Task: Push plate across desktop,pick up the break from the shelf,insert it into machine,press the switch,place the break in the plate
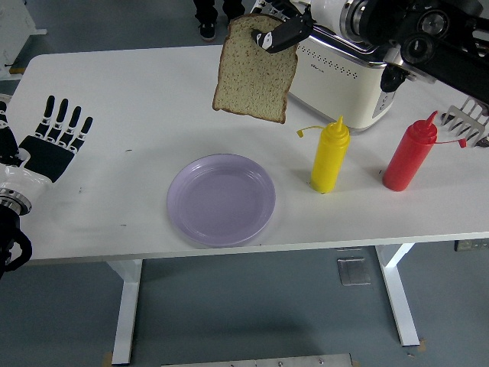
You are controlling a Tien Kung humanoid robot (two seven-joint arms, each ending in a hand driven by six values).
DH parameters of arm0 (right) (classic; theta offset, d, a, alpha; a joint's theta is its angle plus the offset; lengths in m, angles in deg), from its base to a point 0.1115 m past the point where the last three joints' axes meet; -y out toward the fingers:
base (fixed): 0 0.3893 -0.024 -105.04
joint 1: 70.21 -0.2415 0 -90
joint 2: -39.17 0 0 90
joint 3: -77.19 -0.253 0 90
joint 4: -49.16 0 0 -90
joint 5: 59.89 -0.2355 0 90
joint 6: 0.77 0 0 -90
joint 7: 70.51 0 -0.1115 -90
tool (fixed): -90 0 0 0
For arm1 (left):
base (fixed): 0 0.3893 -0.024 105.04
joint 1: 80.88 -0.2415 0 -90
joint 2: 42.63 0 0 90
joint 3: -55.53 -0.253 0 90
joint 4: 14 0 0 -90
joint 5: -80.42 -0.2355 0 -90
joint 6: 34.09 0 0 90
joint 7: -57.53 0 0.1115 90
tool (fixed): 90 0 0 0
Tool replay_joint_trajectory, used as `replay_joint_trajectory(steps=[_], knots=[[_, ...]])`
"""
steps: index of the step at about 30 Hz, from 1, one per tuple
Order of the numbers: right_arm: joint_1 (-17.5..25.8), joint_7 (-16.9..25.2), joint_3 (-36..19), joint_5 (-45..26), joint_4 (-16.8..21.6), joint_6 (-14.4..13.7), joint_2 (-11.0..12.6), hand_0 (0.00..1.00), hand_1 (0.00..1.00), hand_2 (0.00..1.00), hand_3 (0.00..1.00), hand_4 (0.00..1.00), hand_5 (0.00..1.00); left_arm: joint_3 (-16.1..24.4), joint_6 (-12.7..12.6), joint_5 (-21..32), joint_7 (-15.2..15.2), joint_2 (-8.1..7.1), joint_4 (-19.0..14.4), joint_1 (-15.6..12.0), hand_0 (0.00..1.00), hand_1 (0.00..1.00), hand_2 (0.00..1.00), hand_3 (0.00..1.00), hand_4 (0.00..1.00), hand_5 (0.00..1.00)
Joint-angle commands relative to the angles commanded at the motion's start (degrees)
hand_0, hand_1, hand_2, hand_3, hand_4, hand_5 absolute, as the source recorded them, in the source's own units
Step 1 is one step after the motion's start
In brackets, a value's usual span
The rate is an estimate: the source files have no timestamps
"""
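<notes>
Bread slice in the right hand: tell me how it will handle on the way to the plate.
The brown bread slice hangs flat from a top-corner pinch by the right hand, so it is probably stiff and light. It may tear there.

You see: toaster point(336, 80), glossy cream shell, polished metal top; plate point(221, 199), smooth lilac plastic; bread slice point(254, 80), porous, matt; table point(153, 99), matt white.
</notes>
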Motion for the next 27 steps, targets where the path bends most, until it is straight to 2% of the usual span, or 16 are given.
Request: replay_joint_trajectory(steps=[5, 11, 27], knots=[[0.53, -1.09, 2.52, -4.8, 0.99, 0.25, -1.09, 0.327, 0.408, 0.382, 0.397, 0.191, 0.002, -0.02, -0.01, -0.01, 0.0, 0.03, 0.04, -0.07, 0.799, 0.744, 0.698, 0.694, 0.811, 0.998], [1.04, -1.83, 4.3, -7.33, 1.8, -0.04, -2.01, 0.325, 0.408, 0.384, 0.398, 0.186, 0.002, -0.07, -0.01, -0.01, -0.02, 0.07, 0.07, -0.18, 0.799, 0.743, 0.698, 0.694, 0.812, 0.998], [2.38, -1.33, 8.71, -8.16, 0.24, -2.47, -6.13, 0.323, 0.406, 0.385, 0.401, 0.184, 0.002, 0.0, 0.04, -0.06, -0.05, 0.2, 0.65, -0.45, 0.799, 0.744, 0.698, 0.695, 0.81, 0.998]])
